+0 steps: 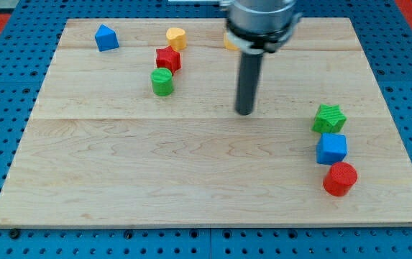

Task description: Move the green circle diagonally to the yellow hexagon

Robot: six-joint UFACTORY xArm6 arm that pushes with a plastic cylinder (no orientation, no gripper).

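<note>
Tip (244, 111): rod's lower end on the bare desk (191, 180), right of the green circle, well apart from every block; the arm carries no gripper, only this rod.
Green circle (162, 82): upper left of centre, just below the red block (168, 59).
Yellow block (176, 37): just above the red one; shape unclear.
Second yellow block (229, 42): mostly hidden behind the arm.
Blue block (106, 37): top left.
Right edge, top to bottom: green star (328, 118), blue cube (331, 148), red cylinder (340, 178).
</note>
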